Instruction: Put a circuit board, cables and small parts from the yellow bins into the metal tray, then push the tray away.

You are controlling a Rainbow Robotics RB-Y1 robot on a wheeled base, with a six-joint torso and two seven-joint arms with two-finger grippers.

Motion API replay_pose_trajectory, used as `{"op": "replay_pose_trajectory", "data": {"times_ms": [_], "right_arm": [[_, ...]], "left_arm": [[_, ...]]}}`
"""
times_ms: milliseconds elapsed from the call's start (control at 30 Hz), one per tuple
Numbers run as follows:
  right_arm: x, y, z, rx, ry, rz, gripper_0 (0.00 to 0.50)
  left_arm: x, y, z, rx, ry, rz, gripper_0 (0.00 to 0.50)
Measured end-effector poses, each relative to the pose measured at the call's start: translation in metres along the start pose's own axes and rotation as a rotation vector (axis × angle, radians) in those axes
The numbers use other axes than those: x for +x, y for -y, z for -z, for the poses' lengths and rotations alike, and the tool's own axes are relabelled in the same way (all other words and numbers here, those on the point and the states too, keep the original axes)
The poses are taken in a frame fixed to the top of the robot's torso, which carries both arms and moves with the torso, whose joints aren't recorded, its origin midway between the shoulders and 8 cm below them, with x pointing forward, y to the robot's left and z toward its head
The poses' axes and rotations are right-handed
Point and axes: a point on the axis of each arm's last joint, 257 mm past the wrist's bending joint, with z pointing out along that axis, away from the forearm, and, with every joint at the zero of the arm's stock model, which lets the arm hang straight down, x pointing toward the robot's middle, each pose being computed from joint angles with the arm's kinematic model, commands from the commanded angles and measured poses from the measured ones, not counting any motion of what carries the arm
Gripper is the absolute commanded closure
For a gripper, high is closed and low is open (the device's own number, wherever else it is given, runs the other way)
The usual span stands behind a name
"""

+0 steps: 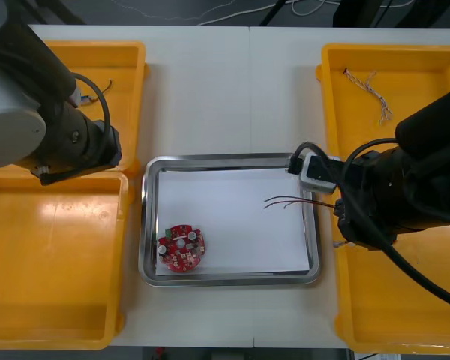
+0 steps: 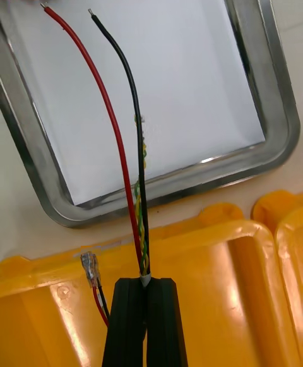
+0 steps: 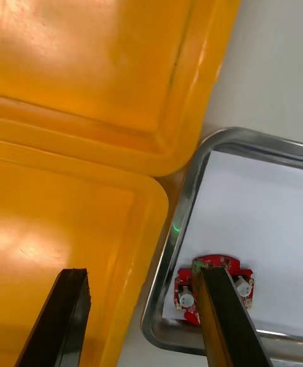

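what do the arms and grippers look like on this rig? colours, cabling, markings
The left arm has a silver-grey upper link and a black wrist housing. The visible part of the right arm is black, with thick black cables looping along it and a small light-grey box at the wrist. The left gripper and right gripper have plain matte black, flat-sided fingers; no markings visible.

The left arm [image 1: 30, 105] sits at 9 o'clock, left gripper [image 3: 140, 272] wide open. The right arm [image 1: 412, 187] sits at 3 o'clock, right gripper [image 2: 146, 282] pinching thin cables [image 2: 140, 240].
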Motion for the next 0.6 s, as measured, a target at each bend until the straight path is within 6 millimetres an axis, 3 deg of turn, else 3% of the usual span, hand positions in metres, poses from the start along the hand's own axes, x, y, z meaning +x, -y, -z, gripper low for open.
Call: {"op": "replay_pose_trajectory", "data": {"times_ms": [167,333,600], "right_arm": [[-0.028,-0.013,-0.010,-0.021,0.028,0.099,0.500],[-0.038,-0.018,-0.028,-0.058,0.031,0.115,0.500],[-0.049,-0.022,-0.064,-0.042,0.029,0.149,0.500]], "left_arm": [[-0.020,-0.020,-0.006,-0.029,-0.012,-0.065,0.000],[-0.038,-0.038,-0.017,-0.076,-0.020,-0.168,0.000],[-0.073,-0.062,-0.033,-0.138,-0.004,-0.065,0.000]]}}
